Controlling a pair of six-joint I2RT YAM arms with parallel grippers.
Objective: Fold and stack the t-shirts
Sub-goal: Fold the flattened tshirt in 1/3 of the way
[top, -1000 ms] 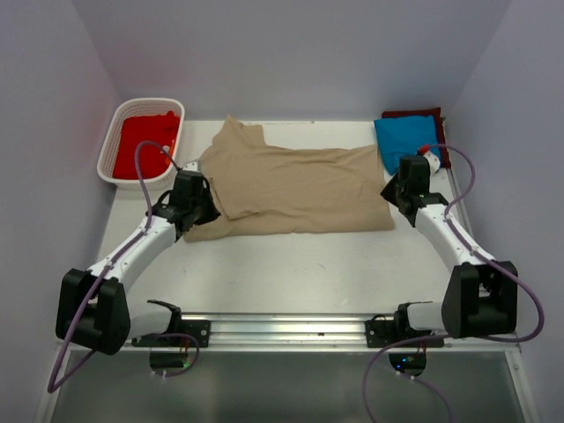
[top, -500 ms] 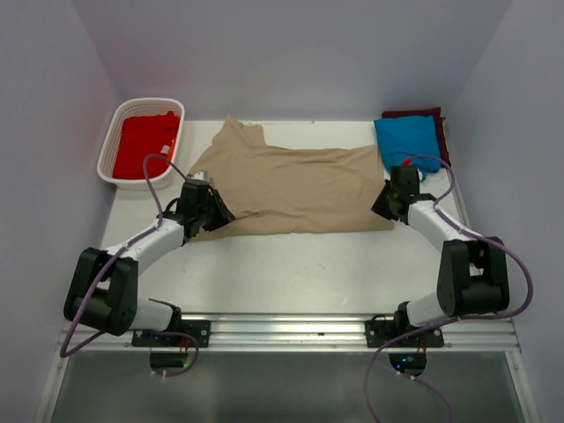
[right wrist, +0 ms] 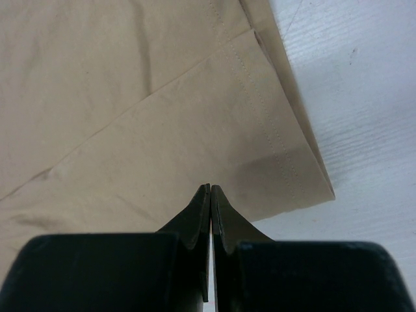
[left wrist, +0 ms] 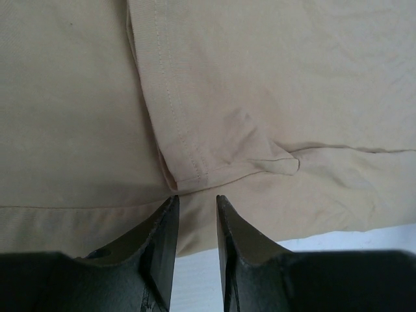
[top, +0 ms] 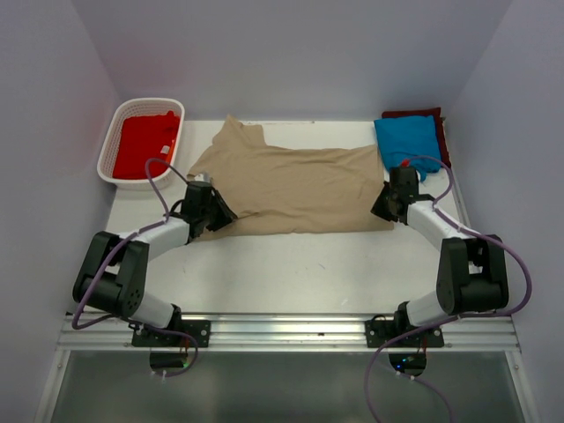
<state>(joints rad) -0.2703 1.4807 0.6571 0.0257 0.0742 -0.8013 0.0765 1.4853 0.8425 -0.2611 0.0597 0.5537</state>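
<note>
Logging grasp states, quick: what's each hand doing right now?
Left hand: open, over the tan cloth t-shirt.
Right hand: closed, tips at that shirt, no pinched cloth visible.

- Tan t-shirt (top: 300, 189): soft matt cloth, fine knit, stitched hems, faint creases.
- Blue t-shirt (top: 405, 141) and red t-shirt (top: 145, 145): matt cloth.
- Basket (top: 141, 102): white plastic lattice, slightly glossy.
- Counter (top: 300, 264): white, smooth, matt, faintly scuffed.
- Left hand (left wrist: 196, 203) and right hand (right wrist: 210, 192): black matt plastic.
- Rail (top: 282, 328) along the counter's near edge: bare metal, dull sheen.
</note>
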